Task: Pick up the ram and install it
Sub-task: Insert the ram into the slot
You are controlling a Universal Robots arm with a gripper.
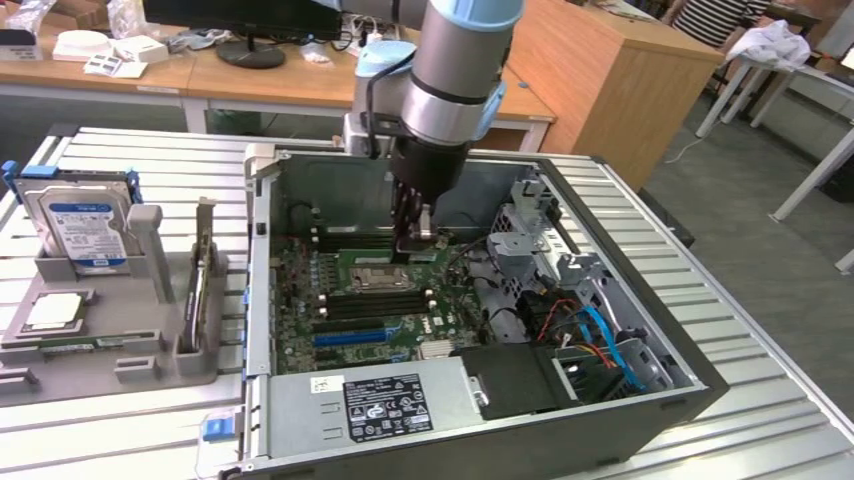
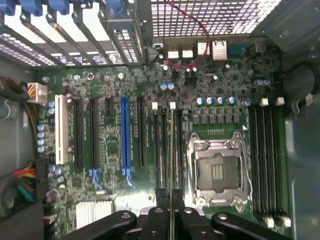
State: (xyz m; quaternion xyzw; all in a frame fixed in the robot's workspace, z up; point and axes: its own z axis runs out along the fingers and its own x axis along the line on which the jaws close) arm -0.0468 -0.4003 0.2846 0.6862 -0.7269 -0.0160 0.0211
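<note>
Claw (image 2: 170, 196) grips ram (image 2: 171, 150) — CPU socket (image 2: 217, 172) beside, slots (image 2: 162, 150) flanking.

There was one open computer case (image 1: 334, 185), one hard drive (image 1: 80, 225), one processor chip (image 1: 56, 312), two ram sticks (image 2: 171, 150) and one power supply (image 1: 367, 405).

**Figure. Printed labels in the scene; no lettering can be read.**
The black label (image 1: 388, 405) on the power supply (image 1: 302, 428) carries white print and small certification-style marks. A small white sticker (image 1: 328, 384) sits beside it. The hard drive (image 1: 80, 189) bears a blue-and-white label (image 1: 83, 225). All of it is illegible.
</note>
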